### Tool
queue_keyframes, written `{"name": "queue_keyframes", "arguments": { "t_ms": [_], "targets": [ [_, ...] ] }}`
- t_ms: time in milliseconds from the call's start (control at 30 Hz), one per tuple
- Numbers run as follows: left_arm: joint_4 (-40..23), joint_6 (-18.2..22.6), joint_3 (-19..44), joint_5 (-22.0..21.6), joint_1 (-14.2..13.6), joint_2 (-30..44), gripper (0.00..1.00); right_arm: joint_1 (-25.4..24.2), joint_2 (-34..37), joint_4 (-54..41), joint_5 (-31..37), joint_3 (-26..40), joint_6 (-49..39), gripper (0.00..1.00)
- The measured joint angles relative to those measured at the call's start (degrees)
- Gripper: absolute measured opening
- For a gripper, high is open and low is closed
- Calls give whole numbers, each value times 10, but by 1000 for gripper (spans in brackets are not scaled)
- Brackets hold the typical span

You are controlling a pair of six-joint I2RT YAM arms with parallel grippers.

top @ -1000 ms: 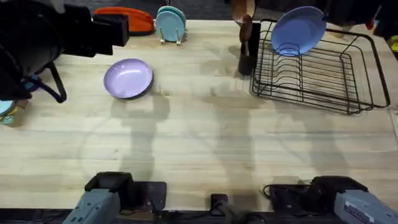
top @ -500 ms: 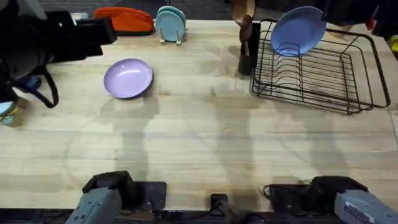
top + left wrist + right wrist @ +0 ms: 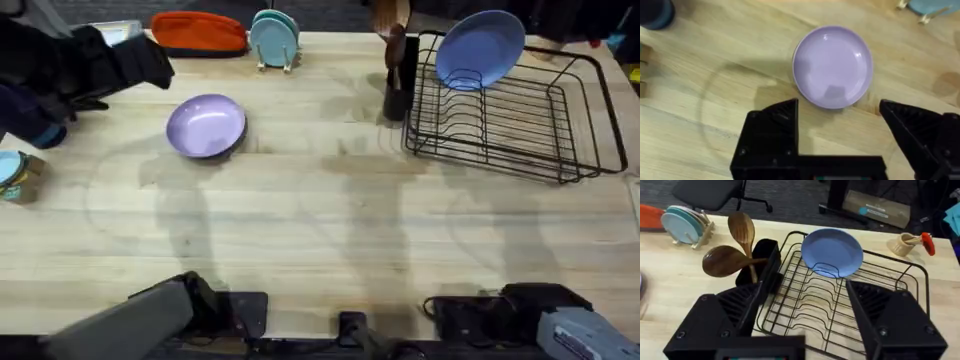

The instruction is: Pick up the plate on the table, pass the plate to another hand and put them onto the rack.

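Currently the lavender plate (image 3: 206, 126) lies flat, right side up, on the far left part of the wooden desk (image 3: 320, 230), with nothing touching it. The left gripper (image 3: 840, 117) hangs above the plate's near edge with its black fingers (image 3: 777, 120) spread wide apart and nothing between them; in the overhead view the left arm (image 3: 80, 65) shows as a large dark shape over the desk's far left corner, beside the plate. The right gripper (image 3: 805, 315) is also held with its fingers (image 3: 880, 310) well apart and nothing between them, and it faces the black wire rack (image 3: 510, 115) at the far right of the desk. A periwinkle-blue plate (image 3: 480, 48) stands tilted in the rack's far slots. Just beside the rack's left end, a black holder (image 3: 762, 260) carries two wooden spoons (image 3: 732, 247). Along the far edge of the desk, teal plates (image 3: 273, 36) stand upright in a small wooden stand, with an orange object (image 3: 198, 32) next to them on the left. The lavender plate and the rack are well apart.
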Motion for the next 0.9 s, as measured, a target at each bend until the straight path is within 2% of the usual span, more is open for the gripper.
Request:
{"name": "queue_keyframes", "arguments": {
  "t_ms": [333, 567, 900],
  "targets": [
    [-4, -2, 0, -6, 0, 85, 992, 0, 0, 0, 0, 0, 1, 993],
    [-4, -3, 0, -39, 2, 112, 993, 0, 0, 0, 0, 0, 1, 992],
    [-3, -3, 0, -54, 3, 190, 993, 0, 0, 0, 0, 0, 1, 993]
  ]
}}
